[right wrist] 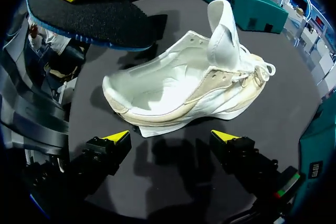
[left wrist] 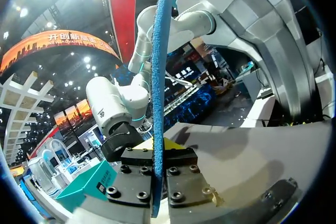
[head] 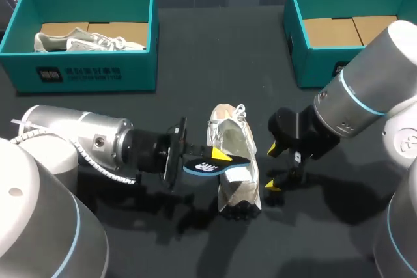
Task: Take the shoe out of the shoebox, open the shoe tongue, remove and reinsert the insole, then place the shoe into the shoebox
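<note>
Left arm: coming in high from the left, wrist laid nearly level, and the left gripper (head: pixel 218 157) (left wrist: pixel 157 151) is held up above the shoe's side.
Left jaws: clamped from both sides on the flat black insole with the blue foam edge (head: pixel 215 164) (left wrist: pixel 159 77) (right wrist: pixel 89 17). The left wrist view shows it edge-on, standing straight out ahead of the fingers.
Insole position: its free end is over the shoe's opening in the head view. From the right wrist it hangs above the table beside the heel end, with a gap to the shoe.
Right arm: reaching in from the right, elbow high, right gripper (head: pixel 279 168) (right wrist: pixel 172 137) low by the shoe's other side.
Right jaws: wide apart, nothing between the yellow tips, and the shoe is just ahead of them.
Shoe: the white and beige lace-up sneaker (head: pixel 233 161) (right wrist: pixel 184 87) rests on the black table (head: pixel 195 50), out of any box, mouth gaping, with its tongue (right wrist: pixel 220 30) pulled up and standing.
Boxes: the teal left shoebox (head: pixel 85 73) holds a second pale sneaker (head: pixel 85 40). The teal right shoebox (head: pixel 311 63) shows only its cardboard floor.
Room: the shoe is mid-table, well apart from both boxes at the far edge, with a bare strip of table between them and a gripper close on either flank, the left one higher up.
</note>
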